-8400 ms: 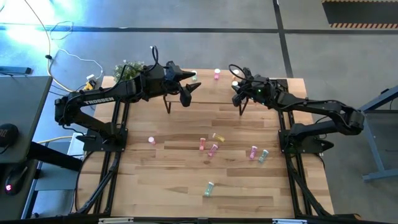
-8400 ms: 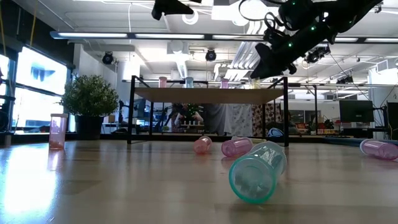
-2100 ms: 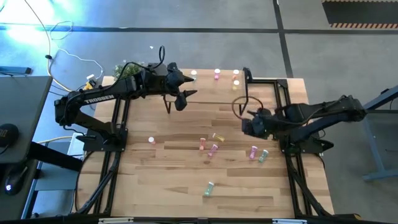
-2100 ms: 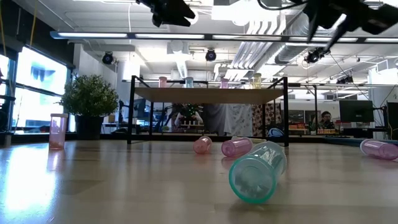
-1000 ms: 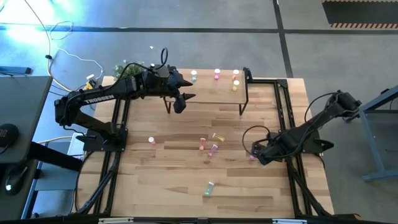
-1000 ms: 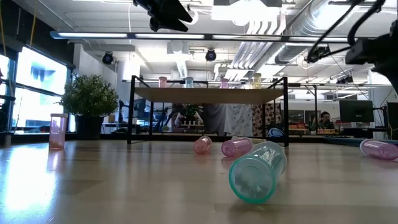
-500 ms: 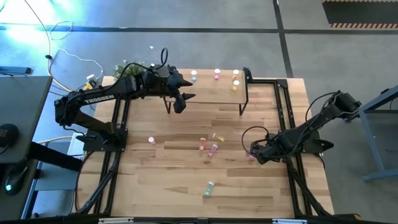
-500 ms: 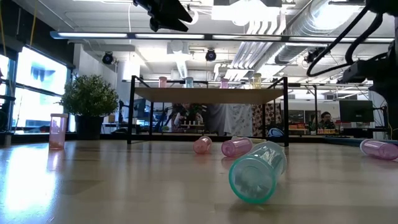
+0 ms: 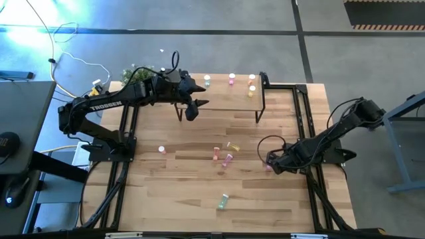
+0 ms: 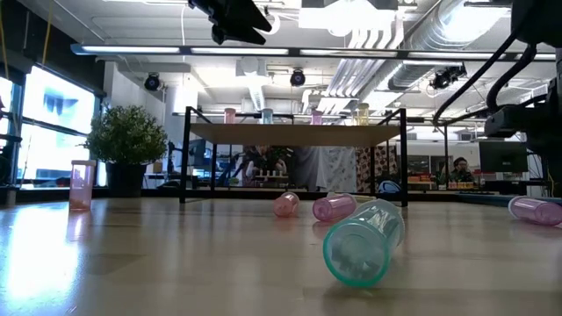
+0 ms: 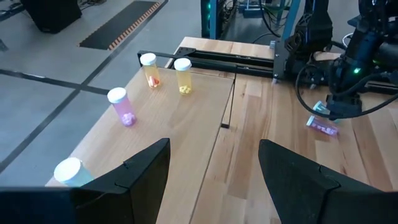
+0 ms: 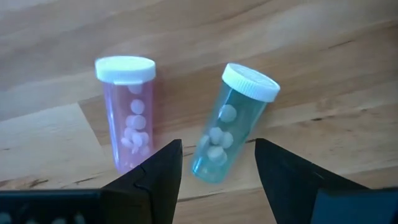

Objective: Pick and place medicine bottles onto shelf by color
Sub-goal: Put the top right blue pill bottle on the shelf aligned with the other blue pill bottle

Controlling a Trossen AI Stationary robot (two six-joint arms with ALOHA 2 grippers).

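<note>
Low over the desk point(image 9: 199, 192), the right hand point(image 12: 217, 163) gapes above a light, roll-prone green bottle point(image 12: 229, 123); pinch mid-barrel.

Robotics lab / open industrial workspace: concrete floor point(image 9: 199, 16) with hazard striping point(image 9: 384, 26), exposed ceiling ducts point(image 10: 369, 70), strip lights point(image 10: 176, 50), monitors point(image 10: 502, 156) and benches behind, cables point(image 9: 73, 63) trailing off the plank table point(image 9: 199, 192).

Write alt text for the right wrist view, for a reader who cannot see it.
The right hand, open, hovers over two capped bottles lying side by side on the wooden table: a pink bottle and a mint-green bottle, both holding pale pills.
</note>
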